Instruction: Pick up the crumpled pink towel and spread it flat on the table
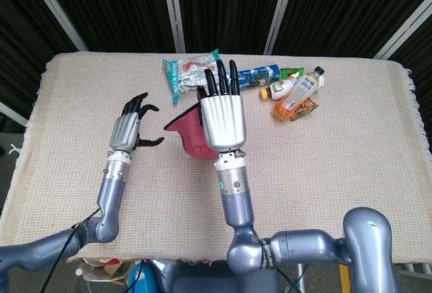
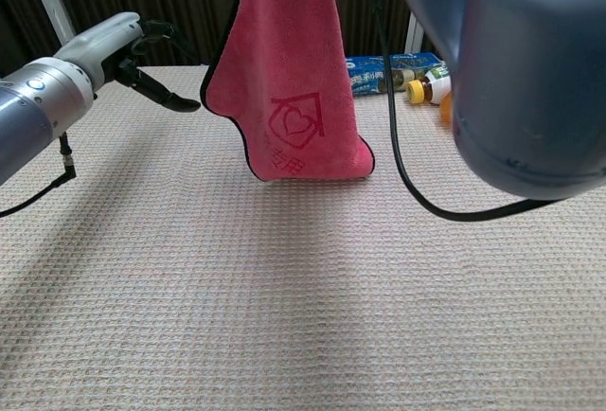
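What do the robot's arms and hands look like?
Both arms are shiny blue-grey metal tubes with rounded joints. Each hand has a silver back and black fingers: the left hand and the right hand. The right wrist has a tiny green ring light. A thin black cable loops by the right arm.
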Available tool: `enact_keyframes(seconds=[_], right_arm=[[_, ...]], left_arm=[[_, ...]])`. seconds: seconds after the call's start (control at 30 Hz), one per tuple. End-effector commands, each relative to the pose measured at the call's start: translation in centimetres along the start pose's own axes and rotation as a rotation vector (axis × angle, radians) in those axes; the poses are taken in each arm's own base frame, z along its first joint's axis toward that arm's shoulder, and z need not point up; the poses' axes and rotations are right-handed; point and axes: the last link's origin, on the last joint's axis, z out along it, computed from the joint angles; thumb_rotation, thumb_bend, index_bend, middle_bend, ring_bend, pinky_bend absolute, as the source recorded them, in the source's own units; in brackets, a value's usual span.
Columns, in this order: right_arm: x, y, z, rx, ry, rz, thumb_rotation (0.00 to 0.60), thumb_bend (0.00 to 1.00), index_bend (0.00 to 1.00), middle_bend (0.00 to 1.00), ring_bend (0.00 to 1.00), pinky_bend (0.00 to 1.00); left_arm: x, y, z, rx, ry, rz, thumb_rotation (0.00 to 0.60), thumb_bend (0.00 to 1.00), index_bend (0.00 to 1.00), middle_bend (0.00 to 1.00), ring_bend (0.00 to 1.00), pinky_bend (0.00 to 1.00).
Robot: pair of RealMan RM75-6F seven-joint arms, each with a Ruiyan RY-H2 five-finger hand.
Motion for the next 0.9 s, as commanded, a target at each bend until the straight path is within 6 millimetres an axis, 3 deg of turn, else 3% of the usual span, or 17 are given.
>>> enact_keyframes(seconds=[0.03, 0.53, 0.9], right_arm=[[0.1, 0.0, 0.0, -0.001, -0.001, 0.002, 0.600, 0.52, 0.59, 0.26, 0.09, 0.04], [0.3, 0.6, 0.1, -0.012, 0.002, 0.004, 0.600, 0.53, 0.59, 0.26, 0.10, 0.04], [0.4, 0.9, -0.2, -0.015, 0.000, -0.002, 0.600, 0.53, 0.59, 0.26, 0.09, 0.04]], left_arm=[[-0.7, 0.6, 0.4, 0.002, -0.020, 0.007, 0.600, 0.18, 0.34, 0.05, 0.00, 0.00], [-3.1, 2.5, 2.3, 0.013, -0.075, 0.050, 0.600, 0.27, 0.45, 0.07, 0.00, 0.00], [-3.4, 2.7, 3.0, 0.024, -0.080, 0.052, 0.600, 0.45, 0.49, 0.07, 0.00, 0.00]])
